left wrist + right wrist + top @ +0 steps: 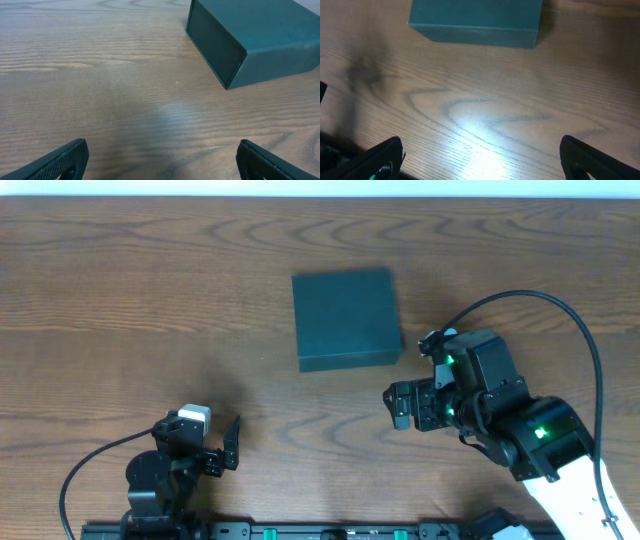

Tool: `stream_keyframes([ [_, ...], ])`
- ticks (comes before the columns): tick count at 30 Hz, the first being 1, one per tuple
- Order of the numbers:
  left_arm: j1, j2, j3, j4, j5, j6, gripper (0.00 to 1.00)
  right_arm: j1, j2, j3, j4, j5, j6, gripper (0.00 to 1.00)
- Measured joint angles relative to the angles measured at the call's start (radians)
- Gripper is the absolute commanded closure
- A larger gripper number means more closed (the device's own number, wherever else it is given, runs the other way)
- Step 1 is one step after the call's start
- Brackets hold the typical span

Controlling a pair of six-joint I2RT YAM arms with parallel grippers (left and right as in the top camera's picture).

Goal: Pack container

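Matte dark square cardboard container sits closed, 12 o'clock of both arms. Left gripper and right gripper wide open, empty. Looks packed; next likely retreat.

A robot lab bench: a brown wood-grain laminate desk with two black cabled robot arms mounted on a black base rail.
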Motion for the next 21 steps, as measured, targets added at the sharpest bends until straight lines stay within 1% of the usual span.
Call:
stream_keyframes([
  [12,0.0,0.0,0.0,0.0,0.0,0.0,0.05,0.0,0.0,0.0,0.0,0.0,0.0,0.01],
  [16,0.0,0.0,0.0,0.0,0.0,0.0,0.05,0.0,0.0,0.0,0.013,0.035,-0.006,0.01],
  [18,0.0,0.0,0.0,0.0,0.0,0.0,0.05,0.0,-0.012,-0.015,0.05,0.053,-0.031,0.01],
  [21,0.0,0.0,0.0,0.002,0.001,0.0,0.05,0.005,-0.092,-0.103,0.161,0.071,-0.076,0.01],
])
